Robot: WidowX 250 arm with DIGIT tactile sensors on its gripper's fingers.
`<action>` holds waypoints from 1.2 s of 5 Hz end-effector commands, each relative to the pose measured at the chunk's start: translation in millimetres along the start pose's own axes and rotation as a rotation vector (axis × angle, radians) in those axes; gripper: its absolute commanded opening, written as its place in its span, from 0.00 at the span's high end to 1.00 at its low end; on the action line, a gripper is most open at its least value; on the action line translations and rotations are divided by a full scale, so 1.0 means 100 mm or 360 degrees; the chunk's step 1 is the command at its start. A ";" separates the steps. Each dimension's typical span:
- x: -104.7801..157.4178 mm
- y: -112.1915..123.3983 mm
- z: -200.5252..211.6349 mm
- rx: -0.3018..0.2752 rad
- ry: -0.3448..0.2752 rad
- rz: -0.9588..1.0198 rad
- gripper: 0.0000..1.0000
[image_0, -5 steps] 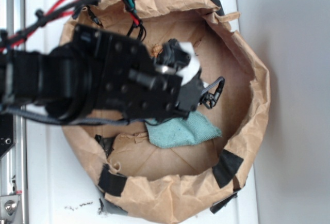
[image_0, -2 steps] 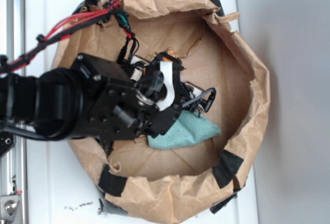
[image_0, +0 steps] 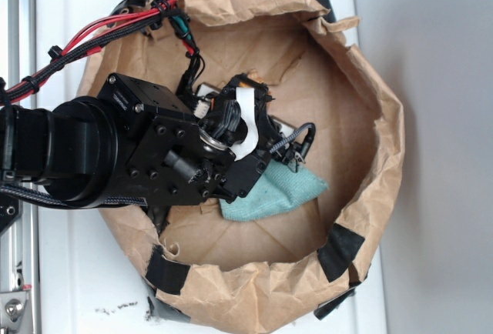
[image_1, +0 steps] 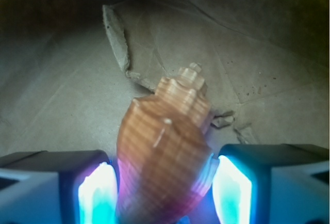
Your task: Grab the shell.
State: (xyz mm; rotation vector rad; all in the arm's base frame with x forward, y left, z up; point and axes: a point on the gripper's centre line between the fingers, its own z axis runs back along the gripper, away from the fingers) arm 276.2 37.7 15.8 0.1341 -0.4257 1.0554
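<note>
Shell is what fills the middle of the wrist view. It is shiny and orange-brown, with thin stripes and a bumpy, stepped spiral tip that points up and away. Its lower end is cut off by the bottom edge, so the thin tail cannot be seen. It lies on brown paper that is flat but creased, with a torn flap behind it.

The claw has one finger on each side of the shell. The finger pads glow blue and sit close against the shell's sides. Whether they are squeezing it or just beside it is hard to tell.

From the outside view, the black robot arm covers most of the spot, and the shell cannot be picked out there. The arm reaches into a big crumpled paper bag rolled down into a bowl shape, with black tape on its rim. A fuzzy teal cloth lies inside, partly under the arm. Red and black wires run along the arm. The bag sits on a white table.
</note>
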 end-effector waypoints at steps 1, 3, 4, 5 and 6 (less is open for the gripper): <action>0.12 -0.03 0.27 -0.0101 0.0076 -0.0036 1.00; 0.69 -0.09 0.90 -0.0290 0.0495 0.0108 1.00; 0.77 -0.09 1.02 -0.0364 0.0512 0.0073 1.00; 0.73 -0.05 1.04 -0.0432 0.0503 0.0033 1.00; 0.66 -0.02 1.03 -0.0468 0.0400 -0.0020 0.70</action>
